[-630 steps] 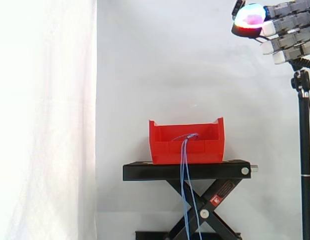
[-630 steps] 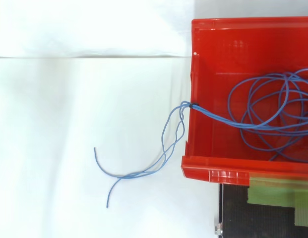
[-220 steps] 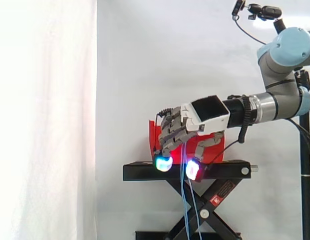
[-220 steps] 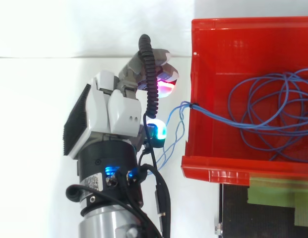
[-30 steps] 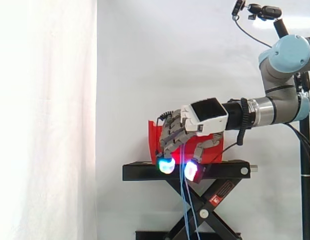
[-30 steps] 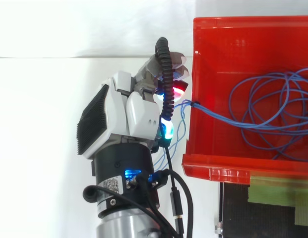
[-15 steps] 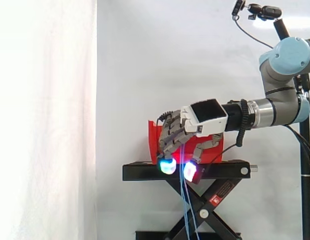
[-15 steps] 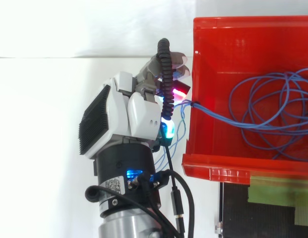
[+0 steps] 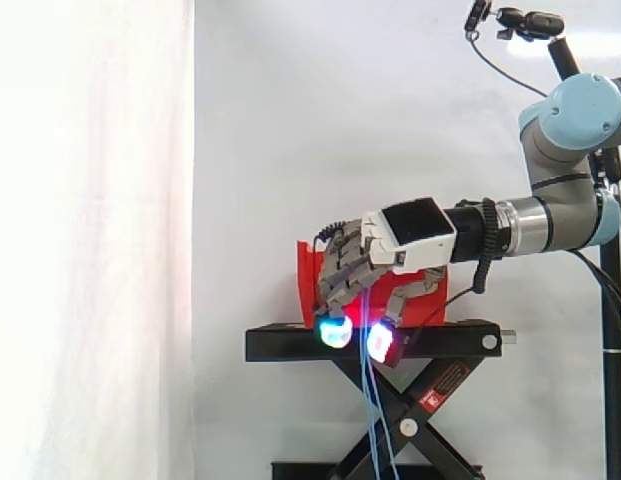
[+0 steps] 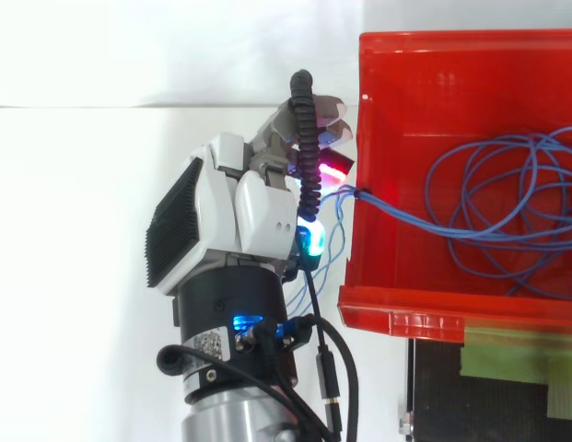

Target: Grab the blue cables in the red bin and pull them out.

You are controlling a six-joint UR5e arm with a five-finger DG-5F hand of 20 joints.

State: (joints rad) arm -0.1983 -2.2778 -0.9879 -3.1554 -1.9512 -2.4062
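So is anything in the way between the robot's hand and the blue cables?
Nothing visible is in the way. The hand is right beside the cables where they hang over the bin's side wall. The coils inside only have to slide out over that wall.

The bin (image 10: 451,64) is bright red and the cables (image 10: 470,237) are thin and blue. The hand (image 10: 244,207) is white and grey, its pads (image 9: 334,331) glowing cyan and red. The stand (image 9: 290,343) is black, the curtain (image 9: 90,240) white, and the tape (image 10: 516,354) at 5 o'clock green.
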